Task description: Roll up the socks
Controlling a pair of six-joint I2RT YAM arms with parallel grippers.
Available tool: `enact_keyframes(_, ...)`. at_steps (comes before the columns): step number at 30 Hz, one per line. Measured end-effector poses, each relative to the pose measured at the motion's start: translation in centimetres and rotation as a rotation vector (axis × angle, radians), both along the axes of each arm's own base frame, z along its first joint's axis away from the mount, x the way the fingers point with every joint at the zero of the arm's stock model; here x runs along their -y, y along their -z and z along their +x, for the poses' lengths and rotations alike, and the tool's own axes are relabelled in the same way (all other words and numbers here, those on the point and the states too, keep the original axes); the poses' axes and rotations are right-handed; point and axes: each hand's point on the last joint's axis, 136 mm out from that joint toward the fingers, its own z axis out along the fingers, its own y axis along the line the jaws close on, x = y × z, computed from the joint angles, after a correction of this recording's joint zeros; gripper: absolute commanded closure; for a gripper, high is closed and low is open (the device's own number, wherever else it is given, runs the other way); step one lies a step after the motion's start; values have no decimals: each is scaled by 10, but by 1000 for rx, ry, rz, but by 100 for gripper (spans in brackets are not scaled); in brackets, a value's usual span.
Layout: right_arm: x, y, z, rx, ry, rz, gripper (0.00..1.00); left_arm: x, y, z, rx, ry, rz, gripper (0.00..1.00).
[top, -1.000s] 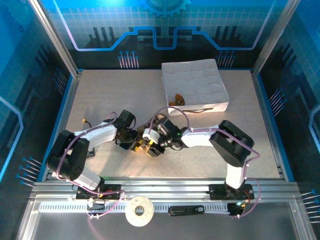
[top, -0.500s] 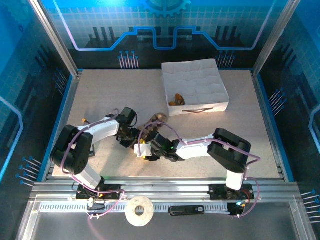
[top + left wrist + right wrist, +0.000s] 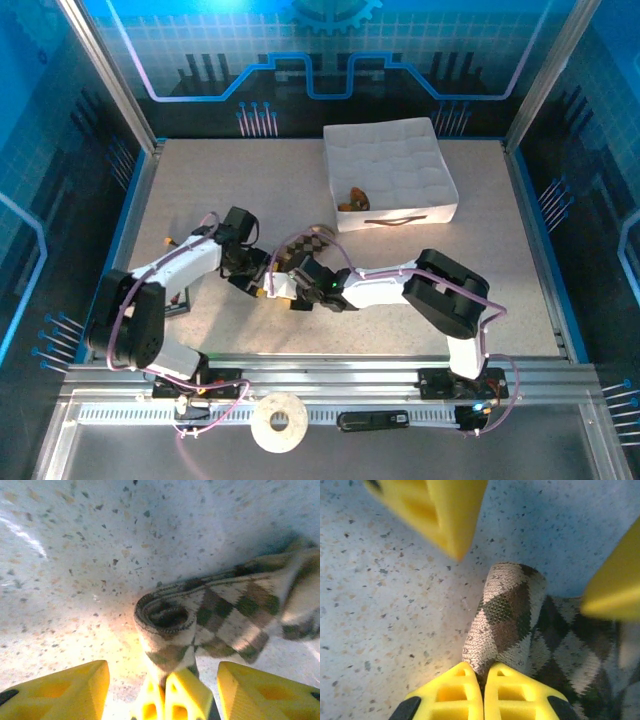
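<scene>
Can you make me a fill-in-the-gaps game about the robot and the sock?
The argyle sock lies partly rolled on the ____. The right pincer is ____ on the sock's rolled end. The left pincer stands ____, one finger on each side of the roll.
Missing words: table; shut; open.

I saw the argyle sock (image 3: 510, 615) run off frame right of the right gripper (image 3: 483, 692), pinched edge hidden between its fingers (image 3: 455, 695). Ahead, the left gripper (image 3: 522, 577) had blurred, cropped fingers.
</scene>
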Motion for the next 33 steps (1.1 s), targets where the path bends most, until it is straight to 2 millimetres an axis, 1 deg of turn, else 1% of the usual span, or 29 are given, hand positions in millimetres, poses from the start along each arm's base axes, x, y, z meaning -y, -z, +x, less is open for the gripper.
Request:
enact_keyframes(2, -1, -1, 0, -64, 8, 23, 100, -5, -14, 2, 42, -22, -11, 36)
enact_keyframes(4, 0, -1, 1, -130, 19, 44, 100, -9, -22, 1, 70, -46, -22, 36)
enact_keyframes(5, 0, -1, 2, -172, 26, 58, 100, -10, -23, -1, 75, -57, -25, 36)
enact_keyframes(7, 0, -1, 2, -239, 37, 82, 100, -13, -19, -8, 70, -71, -28, 37)
enact_keyframes(11, 1, -2, 4, -406, 65, 136, 100, -14, 2, -22, 30, -105, -34, 37)
enact_keyframes(13, 0, -2, 5, -492, 82, 161, 100, -12, 7, -24, 29, -112, -40, 37)
enact_keyframes(18, -1, -2, 10, -742, 146, 222, 100, 2, 9, -13, 80, -103, -70, 36)
enact_keyframes(22, 0, -1, 13, -924, 199, 257, 100, 13, 16, -5, 88, -94, -81, 39)
enact_keyframes(24, 1, -1, 13, -991, 216, 269, 100, 15, 22, -3, 84, -90, -80, 41)
enact_keyframes(27, 3, -1, 10, -1064, 236, 278, 100, 17, 29, 0, 81, -84, -71, 48)
enact_keyframes(31, 3, -1, 4, -1130, 251, 275, 100, 19, 40, -1, 60, -74, -52, 61)
enact_keyframes(33, 3, -1, 2, -1146, 250, 274, 100, 20, 42, -1, 51, -69, -47, 70)
